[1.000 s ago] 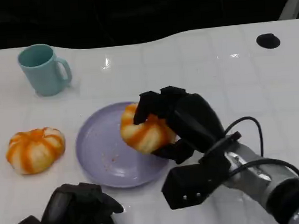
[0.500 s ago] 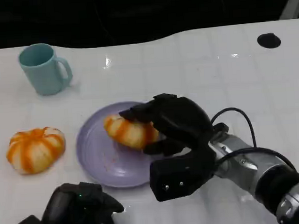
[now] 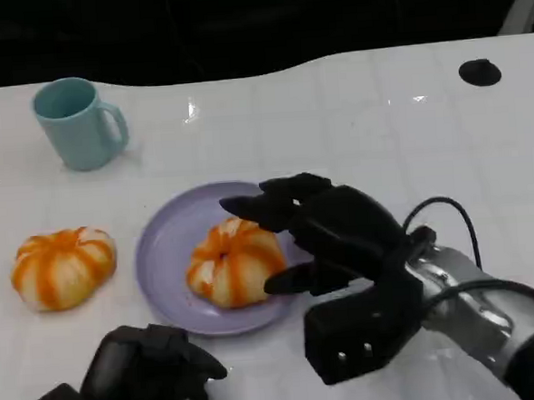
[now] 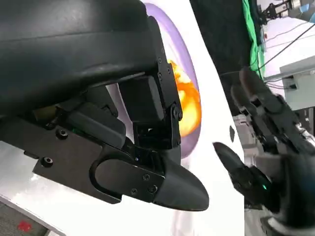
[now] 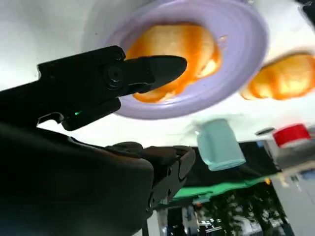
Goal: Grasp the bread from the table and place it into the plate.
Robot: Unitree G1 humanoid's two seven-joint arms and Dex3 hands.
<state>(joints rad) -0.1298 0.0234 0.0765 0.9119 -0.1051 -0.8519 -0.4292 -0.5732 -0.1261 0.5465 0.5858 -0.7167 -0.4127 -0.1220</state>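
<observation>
1 bread (image 3: 232,264) lies unhidden on plate (image 3: 162,261).

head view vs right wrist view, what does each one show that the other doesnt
Head view alone: the left hand curled low at the table's near edge, the small black disc at the far right, and the right forearm with its cable. Right wrist view alone: a red object and green background beyond the table. Both: the purple plate with a bread roll on it, the right hand open beside it, the second roll off the plate, and the teal mug.
</observation>
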